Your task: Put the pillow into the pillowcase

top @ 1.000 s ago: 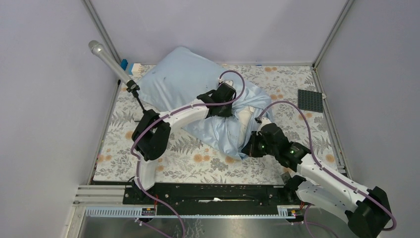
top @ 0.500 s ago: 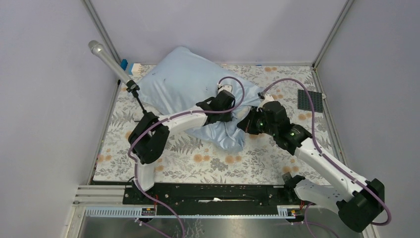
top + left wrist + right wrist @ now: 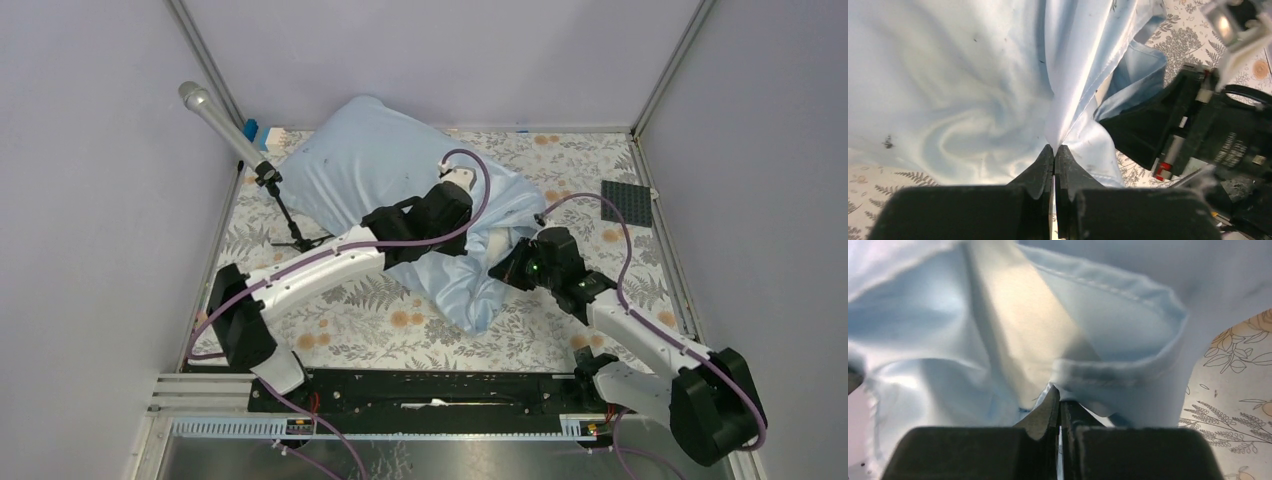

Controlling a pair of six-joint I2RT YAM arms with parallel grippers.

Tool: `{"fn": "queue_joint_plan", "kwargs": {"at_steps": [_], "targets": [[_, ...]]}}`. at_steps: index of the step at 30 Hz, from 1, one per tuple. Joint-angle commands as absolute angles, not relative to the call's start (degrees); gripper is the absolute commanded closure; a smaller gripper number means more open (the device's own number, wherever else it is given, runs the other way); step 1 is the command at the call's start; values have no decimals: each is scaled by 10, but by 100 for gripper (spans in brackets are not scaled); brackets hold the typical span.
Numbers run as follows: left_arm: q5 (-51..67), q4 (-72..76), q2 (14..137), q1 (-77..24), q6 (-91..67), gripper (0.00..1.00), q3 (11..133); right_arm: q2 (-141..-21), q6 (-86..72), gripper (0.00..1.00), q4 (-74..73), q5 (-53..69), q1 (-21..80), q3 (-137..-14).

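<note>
Pillowcase [image 3: 370,170] lay on the floral-clothed table [image 3: 350,335], running from the far left corner toward the centre. Its far portion was plump and filled; its near end was loose, creased and bunched. A few small dark specks were noted on the blue fabric in the left wrist view.

Pillow [image 3: 497,243]: only a small strip of cream fabric was visible, at the open mouth of the case between the two wrists. In the right wrist view the cream surface [image 3: 1013,325] sat inside the blue opening, with the stitched hem curling around it.

Left arm [image 3: 320,262] reached across the table to the gathered part of the case. Left jaws were together, pinching a raised fold of pillowcase fabric, which fanned upward from the tips.

Right arm [image 3: 640,335] came in from the right. Right jaws were together on the hemmed edge of the pillowcase mouth, with the pillow just behind it.

Also on the table: microphone on a stand [image 3: 215,115] at far left, and a dark studded plate [image 3: 627,203] at far right, well apart from the case.
</note>
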State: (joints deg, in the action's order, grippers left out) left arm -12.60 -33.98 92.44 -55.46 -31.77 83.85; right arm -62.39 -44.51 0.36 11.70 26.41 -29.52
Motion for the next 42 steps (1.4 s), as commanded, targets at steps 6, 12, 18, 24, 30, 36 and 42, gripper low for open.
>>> {"fn": "queue_joint_plan", "kwargs": {"at_steps": [6, 12, 18, 24, 30, 36, 42], "targets": [[-159, -336, 949, -503, -294, 100, 815, -483, -380, 100, -83, 154, 263, -352], [-128, -323, 958, -517, -294, 100, 848, -481, -391, 100, -68, 139, 263, -391], [-137, -397, 919, -563, -296, 100, 969, -575, -462, 100, 80, 134, 262, -396], [-109, -414, 933, -598, -314, 100, 1076, -673, -532, 100, 276, 139, 264, -296], [-72, -355, 959, -601, -335, 100, 1041, -634, -513, 79, 258, 118, 263, -286], [-67, -337, 961, -587, -341, 100, 1024, -496, -474, 48, 129, 77, 263, -285], [-68, -320, 943, -575, -346, 100, 1004, -446, -426, 43, -34, -25, 263, -329]]}}
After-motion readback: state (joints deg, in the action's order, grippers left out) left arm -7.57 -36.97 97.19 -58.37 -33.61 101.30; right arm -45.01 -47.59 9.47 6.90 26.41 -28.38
